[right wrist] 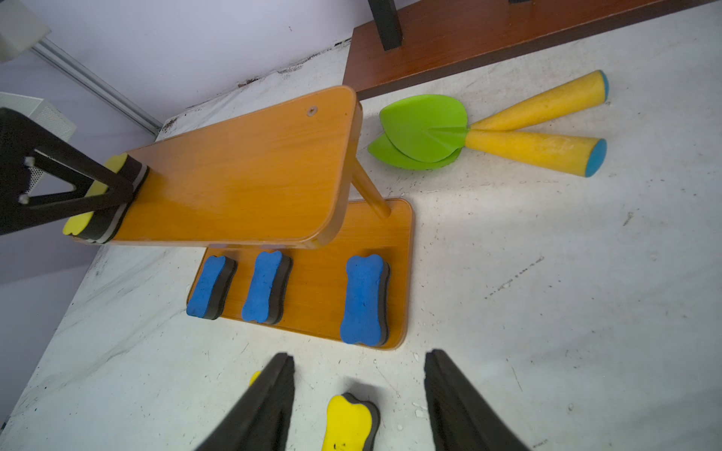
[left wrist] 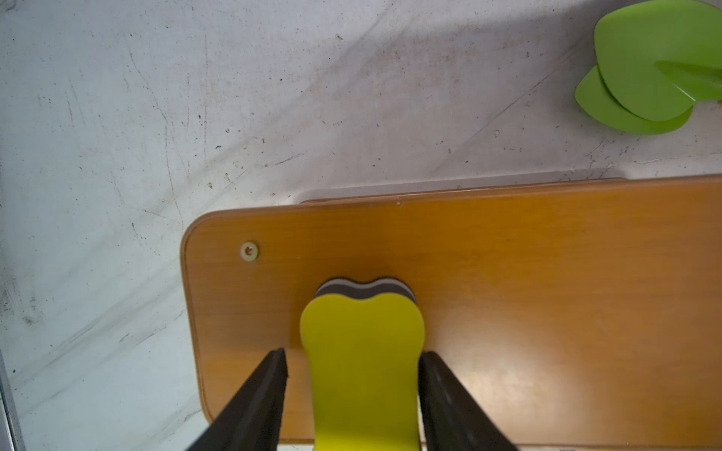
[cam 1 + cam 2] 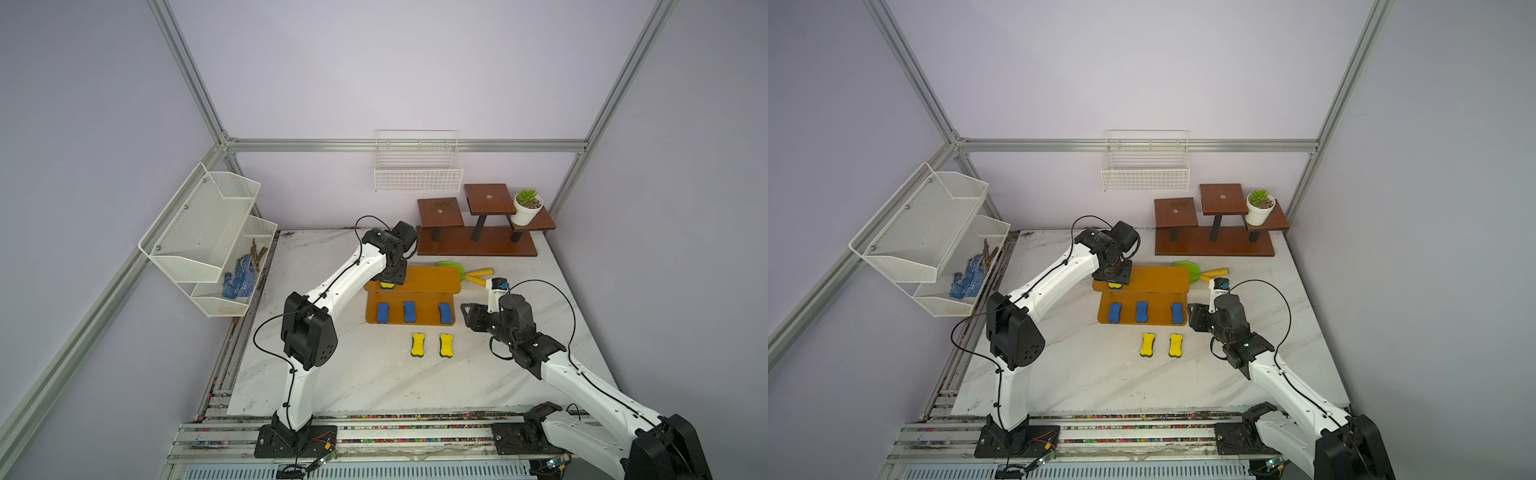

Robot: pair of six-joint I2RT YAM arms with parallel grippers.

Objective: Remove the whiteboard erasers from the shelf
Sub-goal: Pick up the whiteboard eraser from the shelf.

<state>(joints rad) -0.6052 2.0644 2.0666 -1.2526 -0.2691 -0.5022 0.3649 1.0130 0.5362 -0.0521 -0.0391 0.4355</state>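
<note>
The orange-brown shelf [image 3: 428, 280] [image 2: 508, 273] [image 1: 242, 183] stands mid-table. One yellow whiteboard eraser [image 2: 363, 324] [image 1: 116, 163] lies at the left end of its upper step. My left gripper [image 3: 387, 286] [image 2: 353, 353] reaches down over it, open, with a finger on each side: one touches the eraser, the other shows a small gap. Three blue erasers [image 3: 382, 312] [image 3: 409, 311] [image 3: 445, 313] lie on the lower step. Two yellow erasers [image 3: 417, 344] [image 3: 446, 345] lie on the table in front. My right gripper [image 3: 469, 316] [image 1: 359, 355] hovers open to the right of the shelf, holding nothing.
A green tool with yellow handles [image 3: 465, 272] lies just behind the shelf. Behind it stands a dark brown stand [image 3: 478, 245] with a potted plant [image 3: 525, 208]. A white wire basket [image 3: 417, 170] hangs on the back wall, and a mesh rack [image 3: 208, 232] hangs on the left.
</note>
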